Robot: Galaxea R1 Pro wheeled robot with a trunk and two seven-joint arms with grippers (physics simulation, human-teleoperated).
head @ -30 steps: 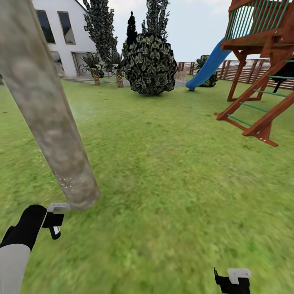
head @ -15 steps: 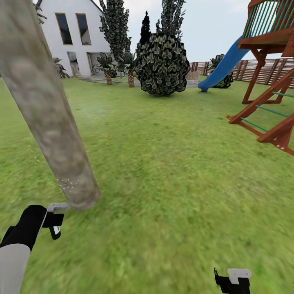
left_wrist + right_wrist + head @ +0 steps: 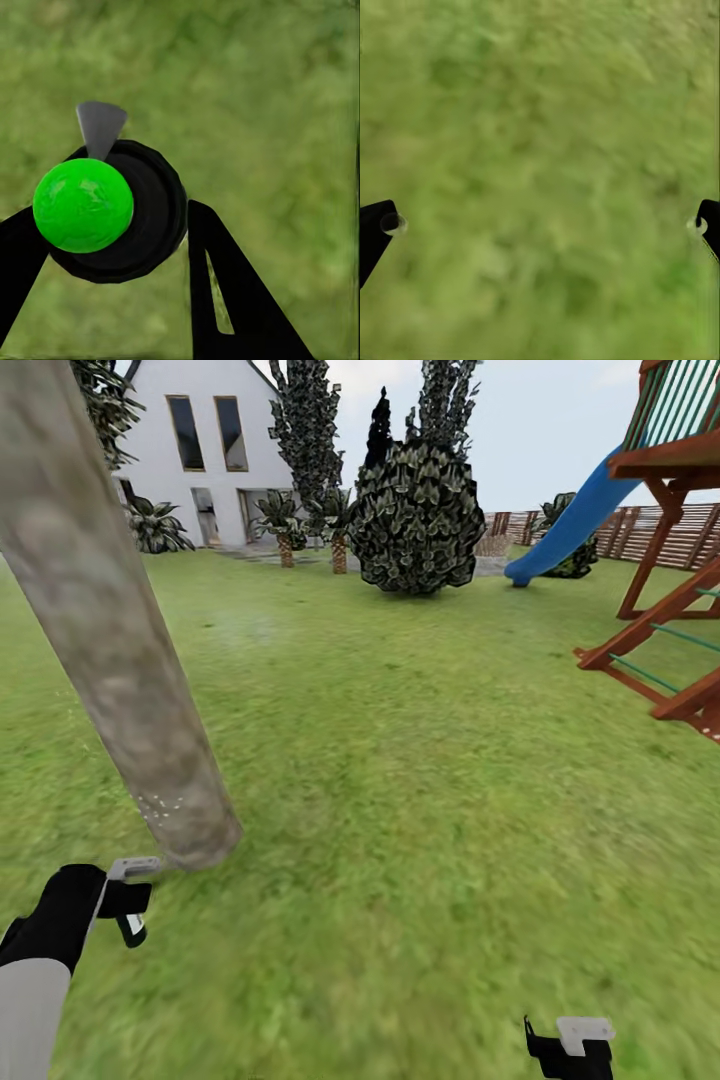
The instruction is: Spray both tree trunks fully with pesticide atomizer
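Observation:
A thick pale grey-brown tree trunk (image 3: 110, 630) leans across the left of the head view, rising from the lawn. Whitish pesticide specks (image 3: 165, 805) dot the bark near its base. My left gripper (image 3: 130, 908) hangs just below and left of the trunk's foot. In the left wrist view, the left gripper (image 3: 116, 214) is shut on the pesticide atomizer (image 3: 154, 225), a dark round bottle with a bright green ball and a grey nozzle. My right gripper (image 3: 565, 1055) sits low over the grass. Its fingers (image 3: 375, 229) stand wide apart and open, with nothing between them.
A red-brown wooden play frame (image 3: 670, 620) with a blue slide (image 3: 570, 525) stands at the right. A dark round shrub (image 3: 418, 520), black conifers (image 3: 305, 430), palm-like plants (image 3: 283, 520) and a white house (image 3: 200, 450) lie far ahead, with a slatted fence (image 3: 700, 530) behind. Open lawn (image 3: 430, 760) spreads ahead.
The whole picture has shifted right, so the camera has turned left. The trunk and both grippers keep nearly the same places in view.

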